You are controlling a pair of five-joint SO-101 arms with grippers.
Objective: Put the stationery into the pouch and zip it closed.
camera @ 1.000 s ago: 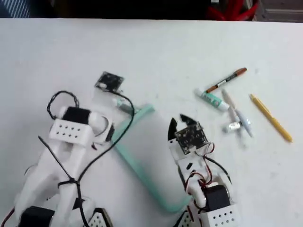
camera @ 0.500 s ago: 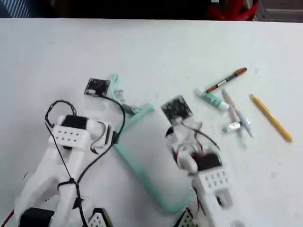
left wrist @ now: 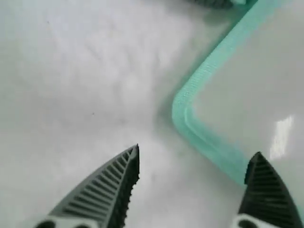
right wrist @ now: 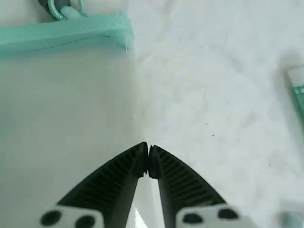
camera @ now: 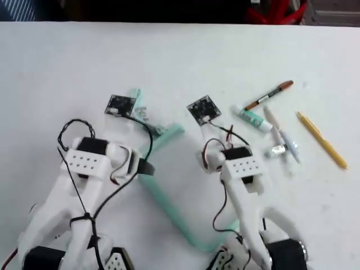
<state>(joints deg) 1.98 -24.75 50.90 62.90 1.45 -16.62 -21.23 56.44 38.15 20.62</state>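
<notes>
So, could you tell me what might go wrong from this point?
The right gripper is shut at the pouch edge, so it may shove the pouch along. The left gripper, open over its corner, could pinch it shut. The stationery lies bunched, so lifting one piece may drag another.

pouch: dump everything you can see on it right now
The pouch lies flat on the white table between the two arms. Its body looks like frosted translucent plastic, framed by a ribbed mint-green band with rounded corners. A grey zipper pull sits at one end. Whether the zip is closed, I cannot tell. The open left gripper straddles one corner; the right gripper, fingers shut, sits at its side edge.
</notes>
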